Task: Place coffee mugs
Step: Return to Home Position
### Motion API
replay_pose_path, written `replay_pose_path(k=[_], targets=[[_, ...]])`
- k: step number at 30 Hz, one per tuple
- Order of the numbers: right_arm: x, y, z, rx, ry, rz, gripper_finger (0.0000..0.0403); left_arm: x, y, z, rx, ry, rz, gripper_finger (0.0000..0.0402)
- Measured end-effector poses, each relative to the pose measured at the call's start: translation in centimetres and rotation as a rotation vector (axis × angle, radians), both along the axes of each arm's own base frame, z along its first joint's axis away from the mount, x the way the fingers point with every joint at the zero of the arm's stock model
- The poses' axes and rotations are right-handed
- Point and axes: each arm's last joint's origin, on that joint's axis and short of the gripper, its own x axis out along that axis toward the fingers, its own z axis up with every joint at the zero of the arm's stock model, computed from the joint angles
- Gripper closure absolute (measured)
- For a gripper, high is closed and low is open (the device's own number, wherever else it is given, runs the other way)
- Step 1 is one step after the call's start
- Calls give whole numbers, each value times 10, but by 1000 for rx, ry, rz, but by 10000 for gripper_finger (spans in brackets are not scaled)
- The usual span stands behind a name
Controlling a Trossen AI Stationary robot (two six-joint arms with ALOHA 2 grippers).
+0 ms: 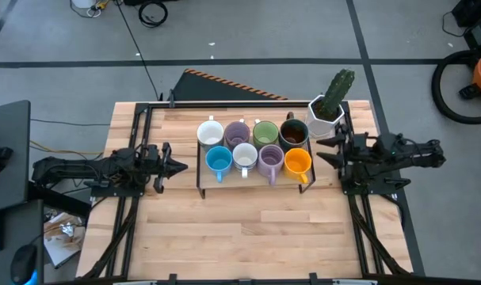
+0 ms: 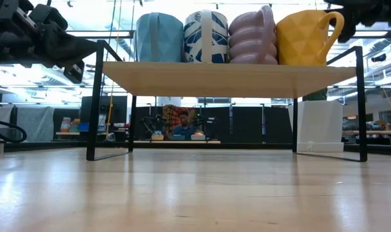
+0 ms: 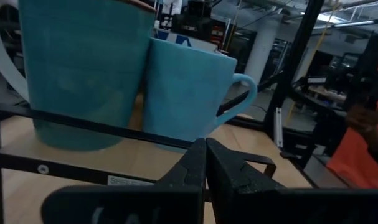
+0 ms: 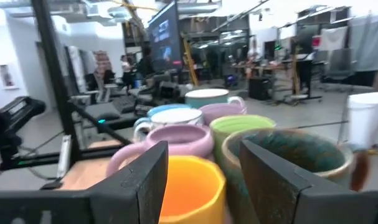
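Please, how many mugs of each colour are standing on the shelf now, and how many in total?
White round mugs (one blue-patterned): 2
Lilac purple round mugs: 2
Green round mug: 1
Dark brown round mug: 1
Blue round mug: 1
Orange round mug: 1
Total: 8

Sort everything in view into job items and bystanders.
Job: white mug, rear lilac mug, green mug, brown mug, blue mug, patterned mug, front lilac mug, orange mug, all on the shelf; left gripper shut, right gripper open, either side of it.
Just there: cactus pot, floor cables.
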Motion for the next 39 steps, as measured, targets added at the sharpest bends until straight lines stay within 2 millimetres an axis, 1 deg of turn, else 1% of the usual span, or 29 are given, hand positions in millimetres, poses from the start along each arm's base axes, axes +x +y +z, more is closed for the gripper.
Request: replay_pose_path(k=[7,10,17,22,27,31,35,39], targets=[[-3,2,-19,38,-23,103,199,0,0,0,-3,0,-15,388],[-1,4,-24,51,-1,154,199,0,0,0,-8,2,-17,388],[0,8,-28,66,20,243,199,0,-1,-3,-31,25,-51,388],[4,9,-36,16,16,248,199,0,-2,-3,-29,26,-59,388],[5,14,-41,-147,27,348,199,0,-2,-4,-25,35,-58,388],[4,14,-36,-217,-23,341,199,0,-2,-4,-25,36,-58,388],[2,14,-27,-197,-116,333,199,0,-2,-4,-25,37,-58,388],[1,14,-23,-199,-157,327,199,0,-2,-4,-25,37,-58,388]])
